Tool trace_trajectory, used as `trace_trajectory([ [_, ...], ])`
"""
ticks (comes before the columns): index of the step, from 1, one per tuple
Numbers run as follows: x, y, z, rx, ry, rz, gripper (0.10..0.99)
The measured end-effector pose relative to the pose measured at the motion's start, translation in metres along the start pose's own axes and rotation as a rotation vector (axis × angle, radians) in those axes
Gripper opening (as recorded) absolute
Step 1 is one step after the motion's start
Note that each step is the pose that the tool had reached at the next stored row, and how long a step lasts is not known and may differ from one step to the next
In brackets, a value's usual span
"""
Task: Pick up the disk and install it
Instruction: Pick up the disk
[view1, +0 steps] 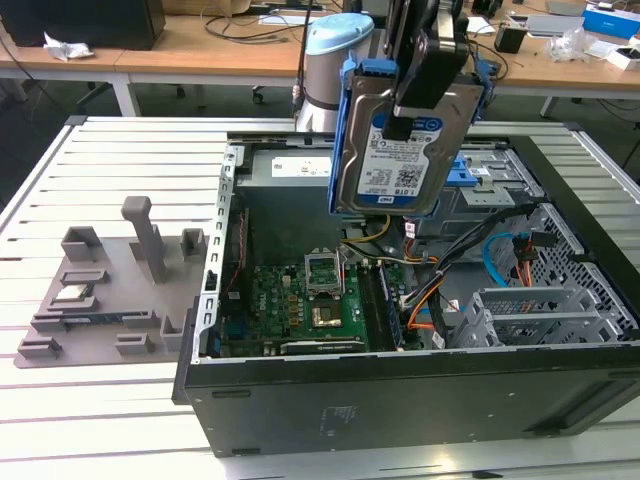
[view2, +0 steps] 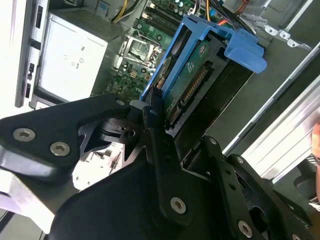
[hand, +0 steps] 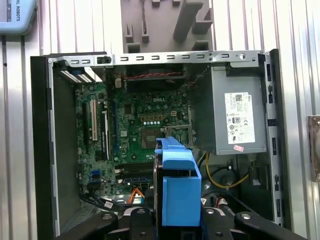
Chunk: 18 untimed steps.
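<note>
The disk (view1: 398, 160), a silver hard drive with a blue-and-white label in a bright blue bracket, hangs on edge in the air above the open computer case (view1: 400, 400). My gripper (view1: 420, 95) is shut on it from above, its black fingers (view1: 432, 70) clamping the drive's flat faces. In the second wrist view the disk (view2: 192, 82) sticks out beyond the gripper (view2: 180, 135), connector edge showing. In the first wrist view the blue bracket (hand: 177, 192) rises between the gripper (hand: 175, 222) arms, over the motherboard (hand: 135, 125).
Inside the case lie the motherboard (view1: 300, 300), orange and blue cables (view1: 425, 300), metal drive cages (view1: 530, 315) and a grey power supply (hand: 235, 120). A grey fixture tray (view1: 110, 290) with posts sits on the slatted table at the exterior view's left. Desks stand behind.
</note>
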<state>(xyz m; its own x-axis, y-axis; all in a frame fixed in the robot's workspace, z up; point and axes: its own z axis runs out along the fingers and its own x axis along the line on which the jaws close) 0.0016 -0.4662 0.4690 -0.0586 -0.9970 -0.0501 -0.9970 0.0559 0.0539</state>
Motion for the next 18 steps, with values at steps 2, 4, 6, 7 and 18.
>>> trace_trajectory([
  [2,0.004,-0.0003,0.0,0.0,0.0001,0.0,0.361],
  [4,0.0099,-0.0006,0.0,0.0,0.0,0.0,0.361],
  [6,0.0168,-0.001,-0.0001,0.0,0.0,0.0,0.361],
  [7,0.0204,-0.0012,-0.0002,0.0,0.0,0.0,0.361],
  [18,0.0627,-0.0034,-0.0018,0.002,0.0274,0.001,0.361],
])
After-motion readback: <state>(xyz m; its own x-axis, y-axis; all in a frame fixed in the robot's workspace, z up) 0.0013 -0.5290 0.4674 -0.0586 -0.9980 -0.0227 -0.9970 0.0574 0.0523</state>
